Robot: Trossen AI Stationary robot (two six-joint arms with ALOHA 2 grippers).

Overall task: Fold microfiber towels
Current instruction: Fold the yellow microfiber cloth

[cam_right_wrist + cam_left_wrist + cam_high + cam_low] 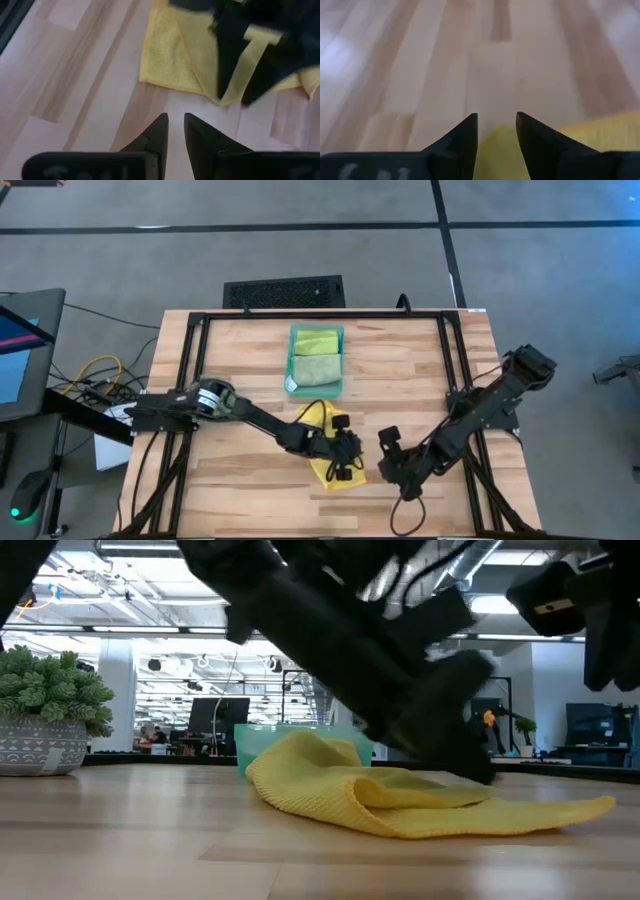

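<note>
1. One yellow towel (322, 442) lies rumpled and half-folded under the left claw (346, 461), whose fingers stand slightly parted over it.
2. Right claw (388, 455) waits just beside, slightly parted, empty.
3. Two folded towels (316, 356) fill the tray (291, 385); this fold remains.

The high view looks straight down on the whole surface (250, 360). The low view looks level across it, close to the yellow towel (400, 802). Both wrist views look down closely, sharing that towel.
</note>
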